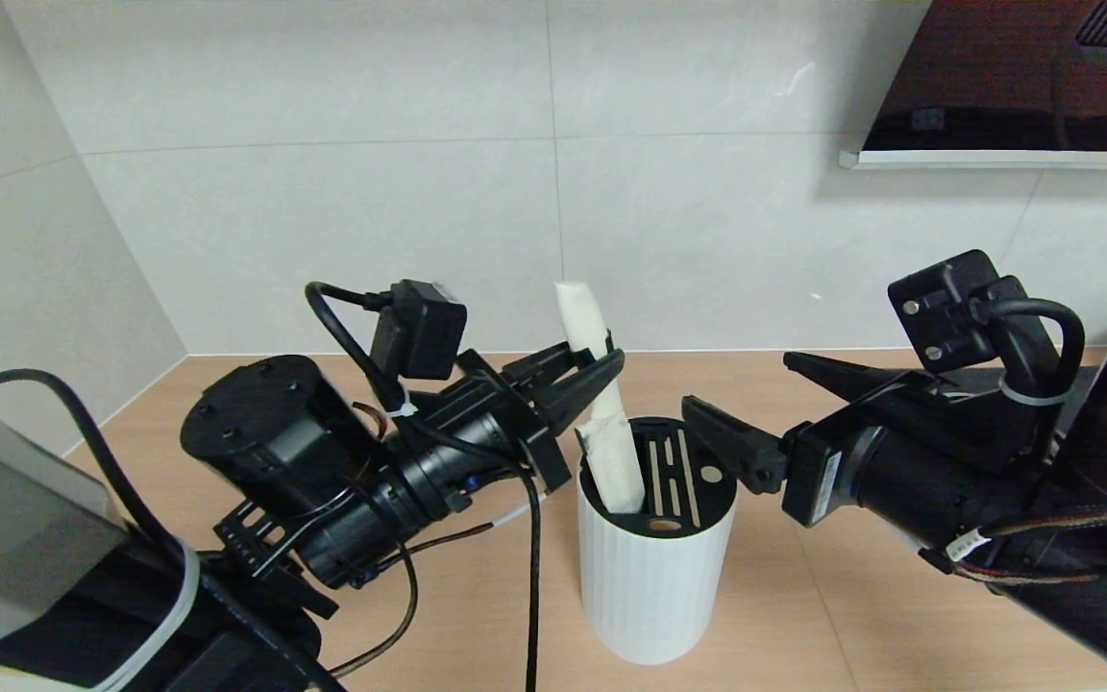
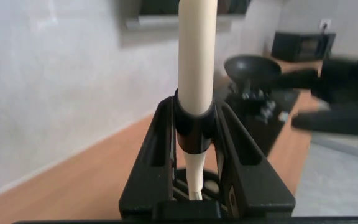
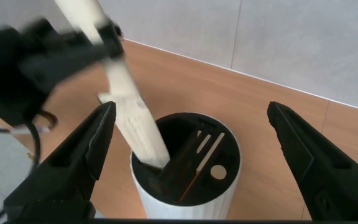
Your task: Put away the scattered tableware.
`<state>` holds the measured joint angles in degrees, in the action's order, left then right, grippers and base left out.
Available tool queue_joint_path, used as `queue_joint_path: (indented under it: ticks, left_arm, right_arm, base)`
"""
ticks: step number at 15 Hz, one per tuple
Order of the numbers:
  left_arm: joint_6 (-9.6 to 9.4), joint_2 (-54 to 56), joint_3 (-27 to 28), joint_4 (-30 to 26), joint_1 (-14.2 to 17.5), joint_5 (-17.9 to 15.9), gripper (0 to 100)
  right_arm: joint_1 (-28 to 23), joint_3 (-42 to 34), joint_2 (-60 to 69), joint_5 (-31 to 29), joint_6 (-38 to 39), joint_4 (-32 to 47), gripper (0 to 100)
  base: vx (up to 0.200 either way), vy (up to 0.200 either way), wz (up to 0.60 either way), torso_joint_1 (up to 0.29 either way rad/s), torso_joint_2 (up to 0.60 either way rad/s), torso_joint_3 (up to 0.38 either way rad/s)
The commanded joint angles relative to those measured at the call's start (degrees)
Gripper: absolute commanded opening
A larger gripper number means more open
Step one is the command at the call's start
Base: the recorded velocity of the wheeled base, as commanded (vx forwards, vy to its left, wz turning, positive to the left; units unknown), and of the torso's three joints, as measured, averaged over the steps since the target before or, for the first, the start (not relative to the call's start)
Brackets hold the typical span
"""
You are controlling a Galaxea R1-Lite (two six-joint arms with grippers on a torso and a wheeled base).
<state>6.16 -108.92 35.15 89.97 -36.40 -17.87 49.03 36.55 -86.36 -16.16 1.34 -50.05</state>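
At frame centre the left claw (image 1: pixel 600 370) is clamped mid-handle on a white utensil (image 1: pixel 611 452), whose lower end sits in the ribbed holder (image 1: pixel 654 586) on the surface (image 1: pixel 899 615). The right claw (image 1: pixel 739 384), just right of the holder, gapes empty. The utensil looks light, stiff and smooth, so that mid-handle hold suits it.

Grey tiled walls (image 1: pixel 323 192), wooden counter (image 1: pixel 899 615)

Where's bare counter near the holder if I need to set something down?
Free: the counter in front of the holder on its right side, and the strip between holder and wall. Crowded: the holder's mouth, where the left gripper clamps the utensil, with the open right gripper close beside; cables lie front left.
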Motion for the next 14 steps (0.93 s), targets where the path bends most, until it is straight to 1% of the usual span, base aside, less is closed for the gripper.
queue_joint_path:
  ticks: [1,5,11,12,14]
  left_arm:
    - [0.00,-2.79,-0.17,0.03,-0.78,0.03,0]
    - [0.00,-7.18,-0.52,0.03,-1.30,0.21,0]
    - [0.00,-7.53,-1.13,0.03,-1.74,0.29,0]
    - [0.00,-7.18,-1.22,0.03,-1.74,0.38,100]
    - [0.26,-6.13,-1.66,0.03,-1.74,0.82,100]
  right_arm:
    - [0.01,0.02,-0.30,-0.01,-0.02,-0.04,100]
    - [0.01,-0.95,-0.65,-0.01,-1.60,-0.13,100]
    - [-0.08,-0.95,-0.74,-0.01,-1.60,-0.13,100]
    - [-0.08,-0.95,-0.74,-0.01,-1.60,-0.13,100]
    - [-0.08,-0.95,-0.74,-0.01,-1.60,-0.13,100]
  base:
    - [0.000,0.000,0.00,0.000,0.00,0.000]
    - [0.000,0.000,0.00,0.000,0.00,0.000]
    - [0.000,0.000,0.00,0.000,0.00,0.000]
    - [0.000,0.000,0.00,0.000,0.00,0.000]
    - [0.000,0.000,0.00,0.000,0.00,0.000]
